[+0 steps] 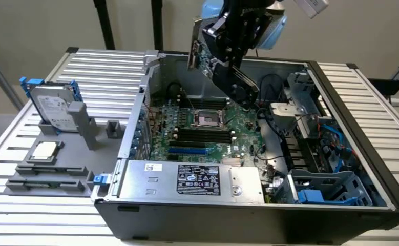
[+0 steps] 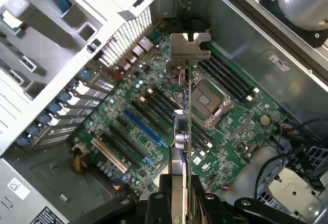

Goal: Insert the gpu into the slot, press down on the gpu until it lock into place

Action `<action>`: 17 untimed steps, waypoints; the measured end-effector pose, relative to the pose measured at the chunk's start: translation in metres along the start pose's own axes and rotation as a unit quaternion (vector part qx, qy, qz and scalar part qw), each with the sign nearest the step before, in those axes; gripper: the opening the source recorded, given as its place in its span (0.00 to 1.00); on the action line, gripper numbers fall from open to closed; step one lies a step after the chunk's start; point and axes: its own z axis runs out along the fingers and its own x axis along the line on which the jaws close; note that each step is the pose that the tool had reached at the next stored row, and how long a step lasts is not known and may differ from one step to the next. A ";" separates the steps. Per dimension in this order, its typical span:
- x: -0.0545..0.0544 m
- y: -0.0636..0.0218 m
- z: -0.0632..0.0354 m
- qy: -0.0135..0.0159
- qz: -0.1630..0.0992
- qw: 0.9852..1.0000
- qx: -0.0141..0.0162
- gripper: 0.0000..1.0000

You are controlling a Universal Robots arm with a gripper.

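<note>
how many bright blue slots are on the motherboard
1. The slot lies uncovered on the motherboard, with the gpu held above the board by the gripper; the card covers some board, so another could be hidden.

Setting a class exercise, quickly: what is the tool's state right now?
The tool: part open, holding the gpu edge-on above the motherboard.

a ribbed silver surface [image 1: 100, 66] carries an open black computer case [image 1: 254, 218] across its middle. at the exterior view's left, grey holders [image 1: 49, 177] sit on it, one propping a hard drive [image 1: 52, 110] upright, another cradling a square chip [image 1: 44, 150].
</note>
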 end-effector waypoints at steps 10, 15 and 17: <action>0.000 -0.0002 0.0036 -0.005 -0.091 0.996 0.007 0.26; 0.000 -0.0003 0.0055 -0.007 -0.137 0.991 0.010 0.26; 0.000 -0.0003 0.0063 -0.007 -0.155 0.988 0.012 0.26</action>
